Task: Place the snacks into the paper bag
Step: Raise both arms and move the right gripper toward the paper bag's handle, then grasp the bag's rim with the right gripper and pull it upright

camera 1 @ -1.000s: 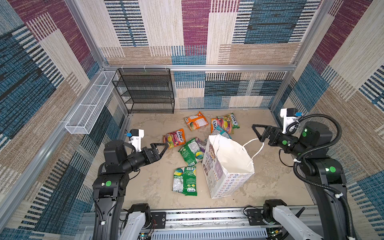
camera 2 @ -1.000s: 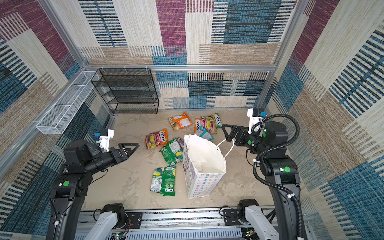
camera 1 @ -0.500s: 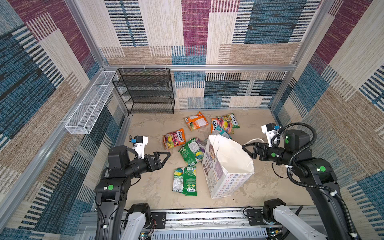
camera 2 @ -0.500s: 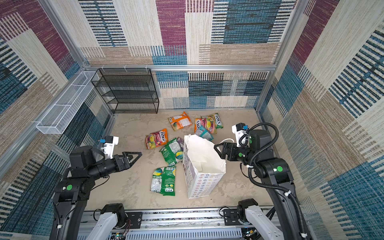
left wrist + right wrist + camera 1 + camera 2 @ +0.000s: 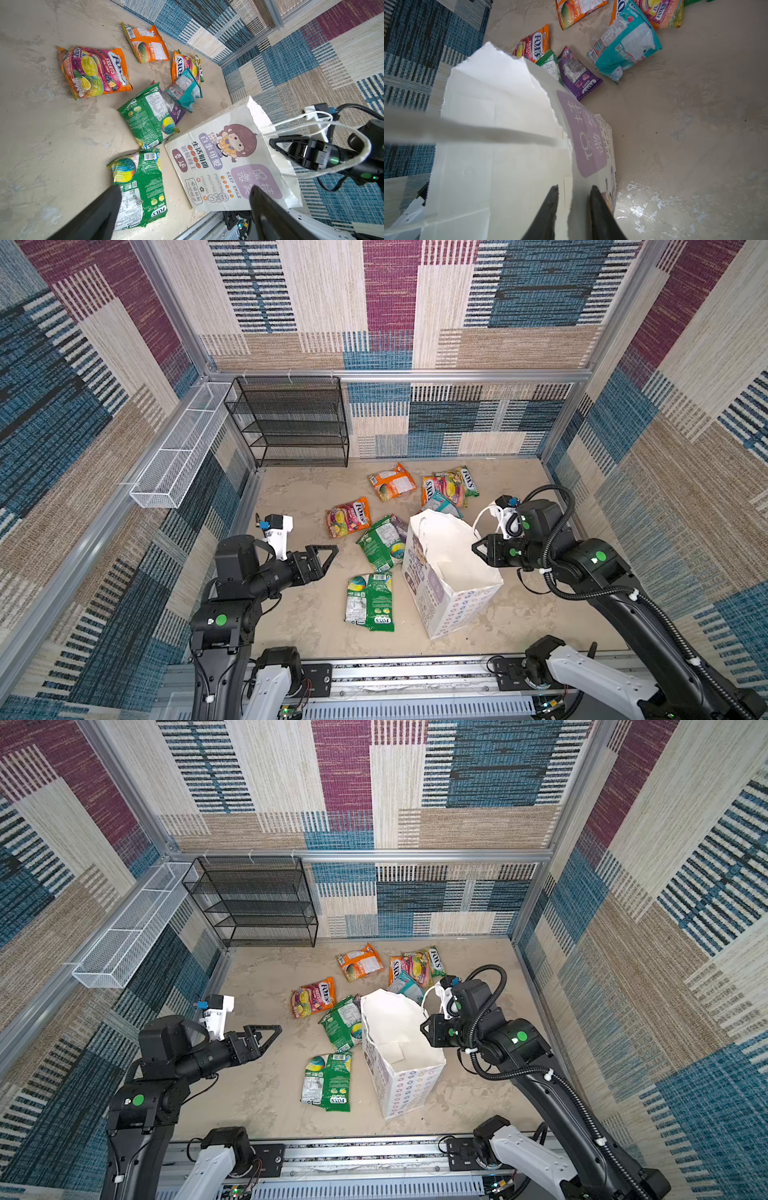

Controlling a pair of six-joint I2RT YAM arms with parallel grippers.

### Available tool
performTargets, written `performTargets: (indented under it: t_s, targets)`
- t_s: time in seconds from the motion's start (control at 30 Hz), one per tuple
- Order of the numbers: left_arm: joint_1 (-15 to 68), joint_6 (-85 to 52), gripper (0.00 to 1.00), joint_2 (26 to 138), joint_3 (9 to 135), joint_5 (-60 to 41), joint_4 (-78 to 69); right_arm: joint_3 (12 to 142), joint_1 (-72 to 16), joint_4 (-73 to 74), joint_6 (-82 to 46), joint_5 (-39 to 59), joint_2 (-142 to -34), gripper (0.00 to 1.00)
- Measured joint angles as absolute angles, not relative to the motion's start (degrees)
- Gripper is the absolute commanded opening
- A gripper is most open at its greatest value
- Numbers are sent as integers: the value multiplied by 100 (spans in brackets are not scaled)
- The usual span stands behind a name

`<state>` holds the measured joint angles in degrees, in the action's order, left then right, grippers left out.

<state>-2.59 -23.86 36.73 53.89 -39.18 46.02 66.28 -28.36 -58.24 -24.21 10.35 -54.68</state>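
Room: patterned carpet walls around a beige bench.
Bag: stands upright right of centre on the bench, mouth open upward; no packet shows inside.
Snacks: all lie flat on the bench outside the bag, spread behind it and to its left.
Right gripper: at the bag's right rim, its 2 fingers narrowed to either side of the paper edge; I cannot tell whether they pinch it.
Left gripper: jaws wide apart, empty, hovering over bare bench left of the snacks, pointing toward the bag.
Key relation: the green packet lies just ahead of the left gripper and a little toward the front rail. Its long axis runs front to back, across that gripper's line of reach, and the left arm is nearer.
Next move, as a judgement: the left gripper probably drops onto that packet across its narrow width.
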Motion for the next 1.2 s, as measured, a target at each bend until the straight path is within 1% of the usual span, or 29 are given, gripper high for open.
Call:
performTargets:
  t_s: [0.13, 0.17, 0.37, 0.53, 0.73, 0.83, 1.07, 1.2]
  targets:
    - [-259, -2386, 99, 3599, 5402, -3916, 4654, 6683, -2864, -5861, -2471, 620, -5520, 3]
    - [-259, -2386, 99, 3594, 5411, -3913, 4674, 6683, -2864, -5876, -2504, 552, -5513, 0]
    - [-259, -2394, 98, 3638, 5520, -3977, 4803, 6928, -2882, -5968, -2569, 355, -5422, 0]
    - [-259, -2510, 98, 3673, 5800, -4359, 4915, 7422, -2880, -5765, -2602, -355, -5411, 0]
    - [-259, -2724, 98, 3693, 5651, -4818, 5100, 7376, -2768, -5299, -2659, -947, -5472, 0]
    - [-248, -2733, 98, 3848, 5433, -4840, 5238, 7199, -2543, -5127, -2718, -1114, -5470, 0]
    - [-108, -2735, 98, 3948, 5155, -4810, 5494, 6777, -1721, -4956, -2757, -1157, -5201, 0]
    - [47, -2751, 98, 4095, 5153, -4722, 5520, 6595, -1498, -4998, -2722, -1164, -5124, 0]
